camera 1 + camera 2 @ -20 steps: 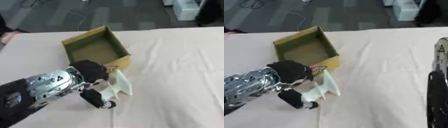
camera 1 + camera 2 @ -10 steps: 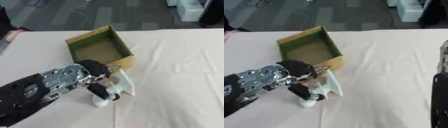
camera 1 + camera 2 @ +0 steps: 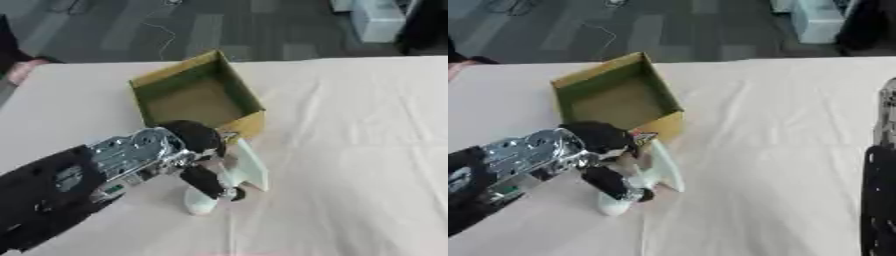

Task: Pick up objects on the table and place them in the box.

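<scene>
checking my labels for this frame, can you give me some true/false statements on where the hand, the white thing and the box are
1. The left hand is curled round a white object. True.
2. The white object lies inside the cardboard box. False: it is outside, on the table by the box's near corner.
3. The box is open at the top. True.
4. The box is full of items. False: its visible interior shows only bare floor.
5. The right arm is reaching into the box. False: it shows at the right edge, far from the box.
</scene>
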Controlling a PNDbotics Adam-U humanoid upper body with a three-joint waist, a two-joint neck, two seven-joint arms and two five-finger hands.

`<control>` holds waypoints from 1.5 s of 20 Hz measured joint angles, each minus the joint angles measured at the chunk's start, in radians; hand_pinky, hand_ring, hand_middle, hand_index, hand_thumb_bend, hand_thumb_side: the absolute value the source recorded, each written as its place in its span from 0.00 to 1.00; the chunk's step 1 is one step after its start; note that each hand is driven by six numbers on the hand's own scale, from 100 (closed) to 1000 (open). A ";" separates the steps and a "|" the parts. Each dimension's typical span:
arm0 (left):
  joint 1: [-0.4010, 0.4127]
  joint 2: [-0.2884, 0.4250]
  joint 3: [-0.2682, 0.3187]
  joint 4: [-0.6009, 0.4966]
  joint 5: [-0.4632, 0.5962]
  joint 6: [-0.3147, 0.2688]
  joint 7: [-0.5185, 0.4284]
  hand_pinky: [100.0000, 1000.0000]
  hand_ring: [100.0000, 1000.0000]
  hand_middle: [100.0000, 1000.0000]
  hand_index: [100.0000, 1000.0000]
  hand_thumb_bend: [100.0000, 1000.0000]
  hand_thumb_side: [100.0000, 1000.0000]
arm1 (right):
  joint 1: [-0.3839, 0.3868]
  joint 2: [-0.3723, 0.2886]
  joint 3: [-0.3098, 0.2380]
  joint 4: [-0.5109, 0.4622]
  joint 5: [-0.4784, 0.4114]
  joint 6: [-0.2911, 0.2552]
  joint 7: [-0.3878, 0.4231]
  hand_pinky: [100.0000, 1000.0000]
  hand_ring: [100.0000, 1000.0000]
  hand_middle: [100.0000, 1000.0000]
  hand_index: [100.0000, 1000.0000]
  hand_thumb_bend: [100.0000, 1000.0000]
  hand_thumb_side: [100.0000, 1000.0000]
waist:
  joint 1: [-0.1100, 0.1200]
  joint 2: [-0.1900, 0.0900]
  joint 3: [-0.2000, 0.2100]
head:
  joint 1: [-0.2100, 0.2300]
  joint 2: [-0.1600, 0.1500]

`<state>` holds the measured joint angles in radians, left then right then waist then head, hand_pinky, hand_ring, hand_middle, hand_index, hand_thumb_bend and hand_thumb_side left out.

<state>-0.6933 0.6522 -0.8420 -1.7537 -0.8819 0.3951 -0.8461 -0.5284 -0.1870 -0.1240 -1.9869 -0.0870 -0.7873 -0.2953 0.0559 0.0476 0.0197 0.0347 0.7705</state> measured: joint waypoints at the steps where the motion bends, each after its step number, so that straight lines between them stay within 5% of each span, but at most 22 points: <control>1: -0.004 -0.008 -0.005 0.013 -0.004 -0.003 -0.003 0.51 0.77 0.83 0.88 0.45 1.00 | 0.000 0.000 0.000 0.000 0.000 0.000 0.000 0.65 0.53 0.54 0.68 0.00 0.91 | 0.000 0.000 -0.001 | 0.000 0.000; 13: -0.011 -0.071 -0.022 0.134 -0.066 -0.044 -0.043 0.52 0.80 0.85 0.89 0.50 0.95 | -0.009 0.008 0.006 0.000 0.007 -0.004 -0.005 0.65 0.53 0.54 0.68 0.00 0.91 | 0.000 0.006 -0.007 | -0.009 0.000; 24: 0.000 -0.091 -0.022 0.197 -0.099 -0.074 -0.047 0.47 0.72 0.80 0.87 0.58 0.72 | -0.009 0.009 0.006 0.000 0.012 -0.001 -0.010 0.65 0.53 0.54 0.68 0.00 0.91 | 0.000 0.006 -0.007 | -0.018 0.000; 25: -0.001 -0.094 -0.021 0.200 -0.103 -0.078 -0.047 0.45 0.70 0.78 0.86 0.56 0.70 | -0.009 0.009 0.006 0.000 0.012 -0.002 -0.010 0.65 0.53 0.54 0.68 0.00 0.91 | 0.000 0.006 -0.007 | -0.018 0.000; 26: -0.001 -0.096 -0.020 0.203 -0.105 -0.083 -0.046 0.39 0.59 0.70 0.82 0.44 0.63 | -0.009 0.009 0.006 0.000 0.013 -0.002 -0.011 0.65 0.53 0.54 0.68 0.00 0.91 | 0.000 0.006 -0.007 | -0.018 0.000; 27: -0.001 -0.097 -0.020 0.203 -0.108 -0.088 -0.046 0.41 0.63 0.72 0.83 0.48 0.65 | -0.009 0.009 0.006 0.000 0.014 -0.002 -0.011 0.65 0.53 0.54 0.68 0.00 0.91 | 0.000 0.006 -0.007 | -0.018 0.000; 28: -0.001 -0.097 -0.019 0.203 -0.112 -0.093 -0.047 0.27 0.46 0.55 0.71 0.18 0.49 | -0.009 0.009 0.006 0.000 0.015 -0.002 -0.011 0.65 0.53 0.54 0.68 0.00 0.91 | 0.000 0.006 -0.007 | -0.018 0.000; 30: -0.001 -0.097 -0.017 0.201 -0.123 -0.097 -0.047 0.11 0.33 0.41 0.59 0.00 0.37 | -0.009 0.009 0.006 0.000 0.016 -0.002 -0.011 0.64 0.53 0.53 0.68 0.00 0.91 | 0.000 0.006 -0.007 | -0.018 0.000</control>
<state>-0.6946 0.5548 -0.8591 -1.5526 -1.0048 0.2984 -0.8933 -0.5374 -0.1785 -0.1183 -1.9869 -0.0710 -0.7897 -0.3066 0.0558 0.0536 0.0131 0.0165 0.7705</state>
